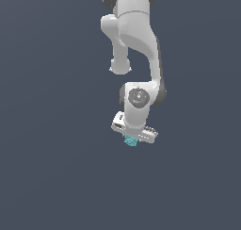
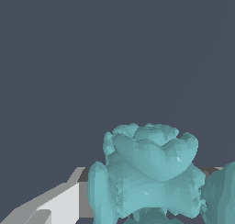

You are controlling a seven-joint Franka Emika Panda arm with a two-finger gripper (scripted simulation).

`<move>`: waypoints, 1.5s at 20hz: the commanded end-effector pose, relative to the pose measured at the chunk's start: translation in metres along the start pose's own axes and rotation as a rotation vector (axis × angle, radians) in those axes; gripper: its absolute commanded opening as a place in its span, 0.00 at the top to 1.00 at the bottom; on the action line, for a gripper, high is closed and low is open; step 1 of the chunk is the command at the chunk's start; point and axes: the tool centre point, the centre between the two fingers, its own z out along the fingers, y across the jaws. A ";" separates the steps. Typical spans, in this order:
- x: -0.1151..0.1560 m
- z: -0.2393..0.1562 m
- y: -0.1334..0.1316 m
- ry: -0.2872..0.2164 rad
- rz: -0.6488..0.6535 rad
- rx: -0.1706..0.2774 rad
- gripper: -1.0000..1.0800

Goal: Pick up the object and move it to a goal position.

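Under the white hand, at about six o'clock from the arm's wrist joint in the exterior view, we are seeing the object (image 1: 130,141), a small bumpy teal lump, peeking out just below the gripper (image 1: 133,138). It is sitting tight against the gripper's underside, with only its lower part showing, which we read as it lying between the fingers rather than beside them. In the wrist view the object (image 2: 147,177) is filling the lower half of the picture, very close to the camera, with one pale finger (image 2: 55,204) showing at about eight o'clock from it and touching or nearly touching its flank. We are judging the gripper to be clenched on the lump, since it is sitting so close in, though the far finger is hidden behind the teal mass. Around it we are seeing only a flat dark grey field; no goal marker is showing, and we cannot tell whether the lump is resting on a surface or hanging clear of it.
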 end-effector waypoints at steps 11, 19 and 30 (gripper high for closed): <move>-0.035 -0.057 0.005 0.001 0.000 0.001 1.00; -0.074 -0.119 0.011 0.001 0.000 0.001 1.00; -0.128 -0.209 0.018 0.001 0.000 0.000 1.00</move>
